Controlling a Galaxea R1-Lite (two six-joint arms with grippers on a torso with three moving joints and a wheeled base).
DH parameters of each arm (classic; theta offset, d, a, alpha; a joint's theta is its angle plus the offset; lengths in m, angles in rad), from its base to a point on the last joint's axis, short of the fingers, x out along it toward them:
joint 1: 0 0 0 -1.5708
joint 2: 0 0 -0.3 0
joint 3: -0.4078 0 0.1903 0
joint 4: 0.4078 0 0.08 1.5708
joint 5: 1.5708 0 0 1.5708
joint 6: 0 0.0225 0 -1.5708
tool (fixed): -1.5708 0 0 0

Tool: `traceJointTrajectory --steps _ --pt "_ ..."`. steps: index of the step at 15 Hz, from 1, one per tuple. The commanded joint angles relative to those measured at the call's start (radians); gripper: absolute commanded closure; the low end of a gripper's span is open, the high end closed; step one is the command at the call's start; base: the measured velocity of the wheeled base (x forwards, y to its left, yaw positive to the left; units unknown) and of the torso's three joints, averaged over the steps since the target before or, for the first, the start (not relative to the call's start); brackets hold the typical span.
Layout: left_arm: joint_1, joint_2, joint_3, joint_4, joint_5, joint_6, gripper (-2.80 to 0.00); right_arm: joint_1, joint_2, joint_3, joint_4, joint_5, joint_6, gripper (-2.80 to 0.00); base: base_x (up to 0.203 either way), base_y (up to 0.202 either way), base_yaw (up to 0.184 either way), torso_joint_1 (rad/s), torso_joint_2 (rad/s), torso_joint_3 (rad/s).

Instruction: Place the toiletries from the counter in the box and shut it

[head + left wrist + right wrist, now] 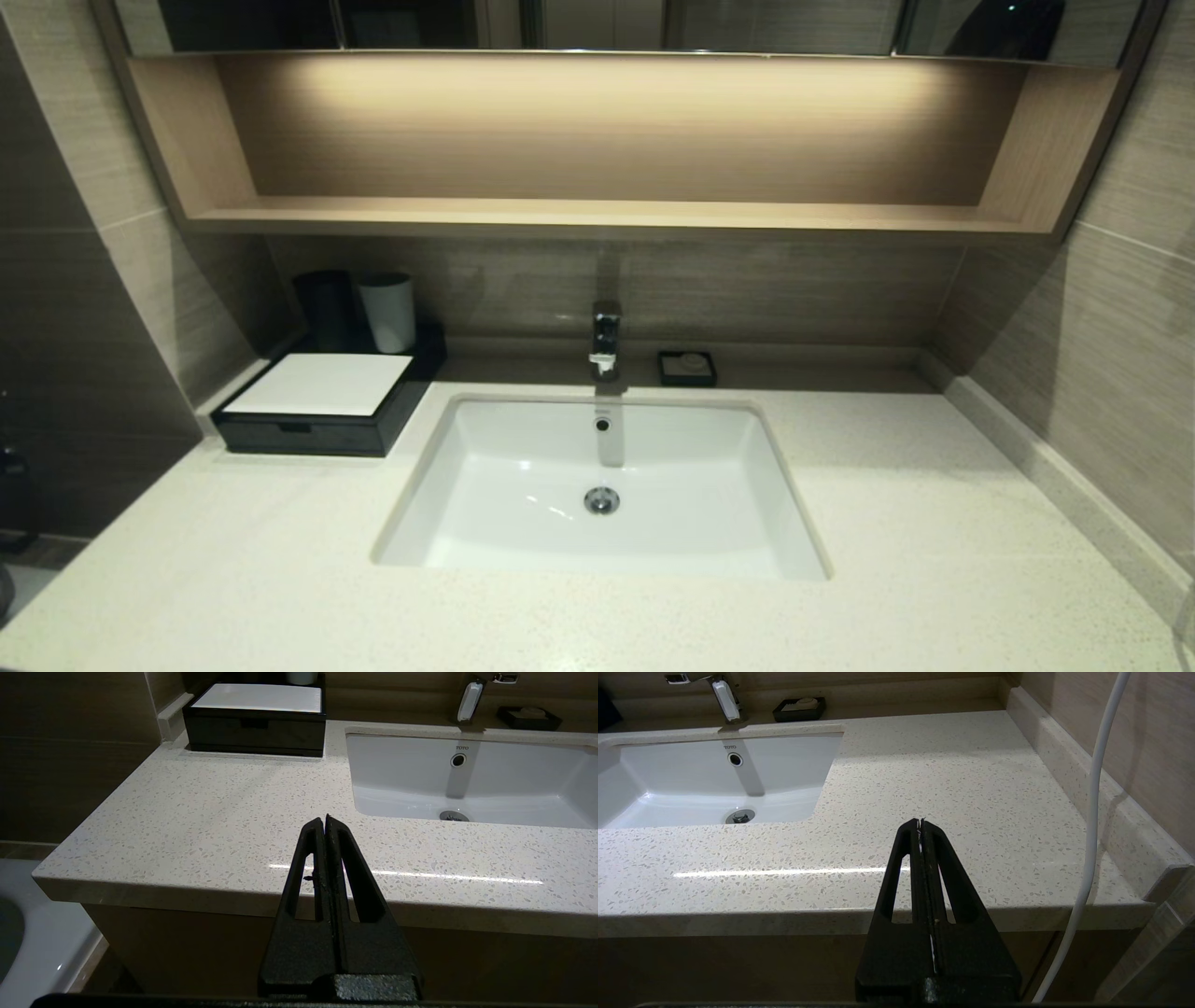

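Since no loose toiletries show on the counter (934,523) and the box (254,721) far ahead of our left gripper (325,817) has its drawer pushed in, we judge the task finished, both left and right gripper (920,820) pressed together, holding nothing.

Speckled off-white counter (934,523) — black, white-topped box (322,406)

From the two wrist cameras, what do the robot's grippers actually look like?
Both look alike. The left gripper and right gripper each have two long matte-black fingers with a grainy texture, tapering to a point, each with an elongated cut-out slot, on a blocky black base. A white cable runs beside the right one. No markings show; the arms themselves are out of view.
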Motion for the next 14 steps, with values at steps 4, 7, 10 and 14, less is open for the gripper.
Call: traceJointTrajectory --steps 4,7,10,14 --pt "0.000 0.000 0.000 0.000 0.000 -0.001 0.00 0.000 0.000 0.000 0.000 0.000 -0.002 0.00 0.000 0.000 0.000 0.000 0.00 0.000" --pt "0.000 0.000 0.001 0.000 0.000 -0.001 0.00 0.000 0.000 0.000 0.000 0.000 -0.004 0.00 0.000 0.000 0.000 0.000 0.00 0.000" --pt "0.000 0.000 0.000 0.000 0.000 -0.001 0.00 0.000 0.000 0.000 0.001 -0.001 -0.008 0.00 0.000 0.000 0.000 0.000 0.00 0.000" --pt "0.000 0.000 0.002 0.000 0.000 -0.001 0.00 0.000 0.000 0.000 0.000 -0.001 -0.008 0.00 0.000 0.000 0.000 0.000 0.00 0.000"
